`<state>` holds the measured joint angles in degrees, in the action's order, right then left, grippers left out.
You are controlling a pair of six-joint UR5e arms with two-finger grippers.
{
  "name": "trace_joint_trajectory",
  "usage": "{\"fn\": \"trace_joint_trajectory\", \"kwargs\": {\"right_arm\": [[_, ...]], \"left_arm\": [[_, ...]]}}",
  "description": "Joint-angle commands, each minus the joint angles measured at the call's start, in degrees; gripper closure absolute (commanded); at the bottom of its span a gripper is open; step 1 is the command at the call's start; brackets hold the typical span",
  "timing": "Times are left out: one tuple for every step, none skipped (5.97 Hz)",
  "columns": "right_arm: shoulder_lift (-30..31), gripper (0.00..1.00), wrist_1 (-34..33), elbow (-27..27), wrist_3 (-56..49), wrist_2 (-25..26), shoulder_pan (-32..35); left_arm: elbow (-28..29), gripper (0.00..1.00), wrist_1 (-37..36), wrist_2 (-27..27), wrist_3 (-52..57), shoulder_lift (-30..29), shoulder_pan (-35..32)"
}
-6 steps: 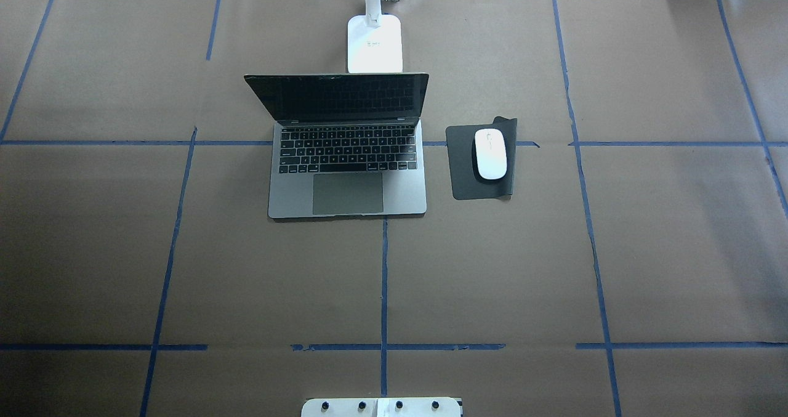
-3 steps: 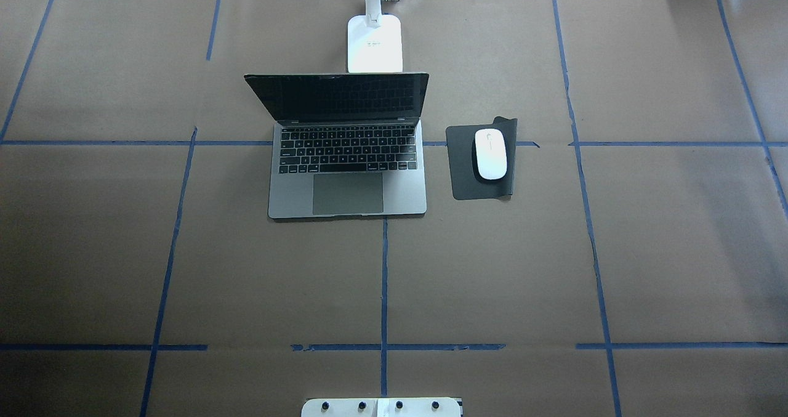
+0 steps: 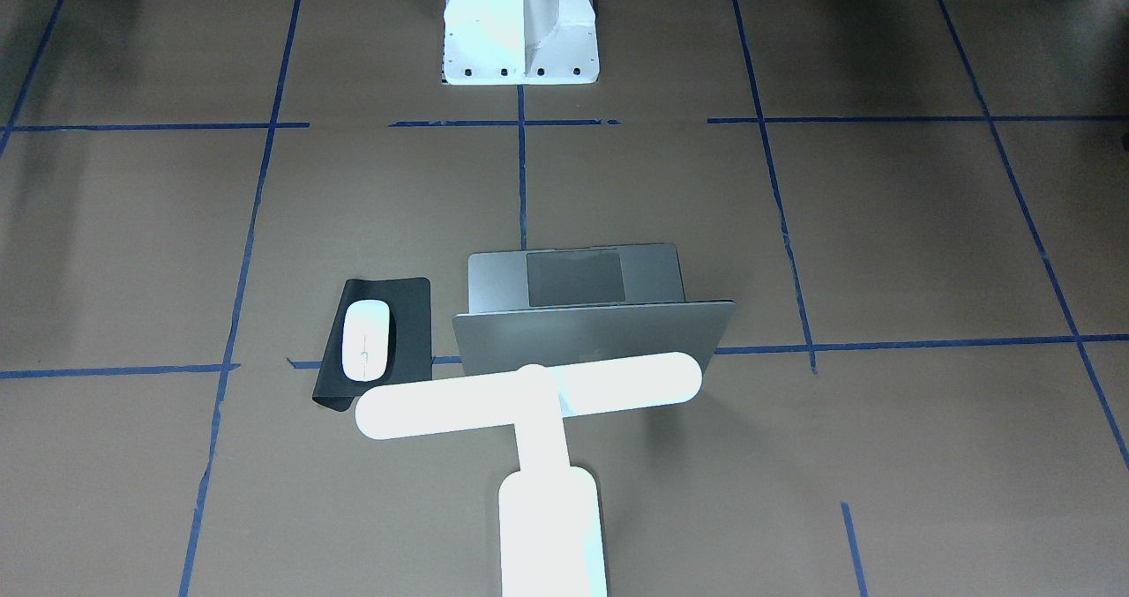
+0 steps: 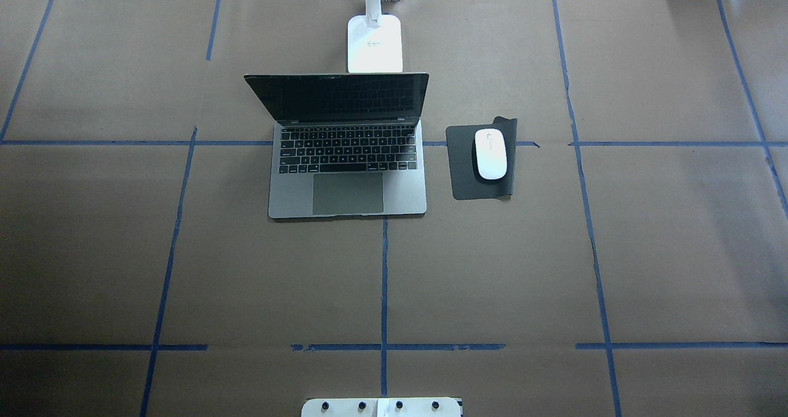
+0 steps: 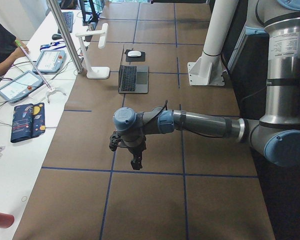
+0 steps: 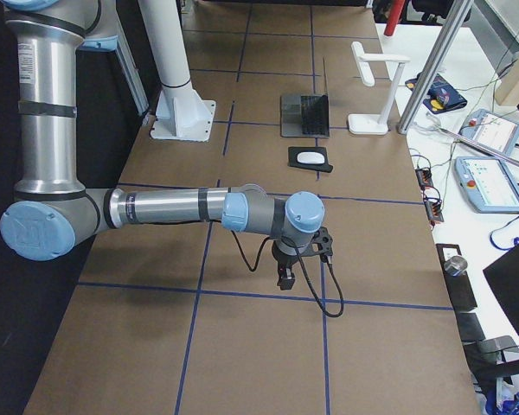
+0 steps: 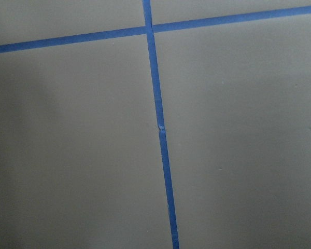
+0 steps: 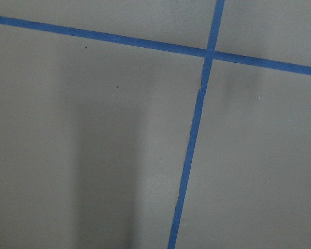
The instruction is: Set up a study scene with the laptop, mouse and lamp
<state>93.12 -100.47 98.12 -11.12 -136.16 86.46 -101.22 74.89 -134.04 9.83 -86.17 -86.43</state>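
1. The left gripper [image 5: 135, 159] and right gripper [image 6: 285, 275] are hanging over opposite ends of the table [image 4: 677, 251]; their opening I cannot tell
2. The laptop [image 4: 348, 158] is sitting open mid-table, lamp [image 4: 374, 44] behind it, mouse [image 4: 490, 154] beside it, nearer the right gripper

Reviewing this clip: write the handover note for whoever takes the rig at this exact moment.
Left gripper: off to the side, away from everything; open or shut cannot be told.
Right gripper: the same.
Laptop: open, keyboard toward the robot.
Mouse: on the black mat, robot's right of the laptop.
Lamp: upright just behind the laptop's lid.
Done: all three look placed.
Left: apparently nothing.
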Motion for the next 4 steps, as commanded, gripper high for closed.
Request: {"fn": "trace_joint_trajectory", "kwargs": {"right_arm": [[-0.22,0.0,0.09,0.57,0.14,0.02,0.03],[-0.31,0.0,1.75,0.14,0.05,0.28,-0.06],[-0.31,0.0,2.55,0.05,0.14,0.28,-0.06],[-0.49,0.0,2.64,-0.12,0.14,0.28,-0.06]], "left_arm": [[-0.29,0.0,-0.1,0.35,-0.25,1.43,-0.15],[0.4,0.0,0.17,0.27,-0.16,2.05,-0.15],[-0.38,0.0,0.26,0.01,-0.25,1.97,-0.06],[-0.73,0.0,0.26,0.0,-0.16,2.06,-0.23]]}}
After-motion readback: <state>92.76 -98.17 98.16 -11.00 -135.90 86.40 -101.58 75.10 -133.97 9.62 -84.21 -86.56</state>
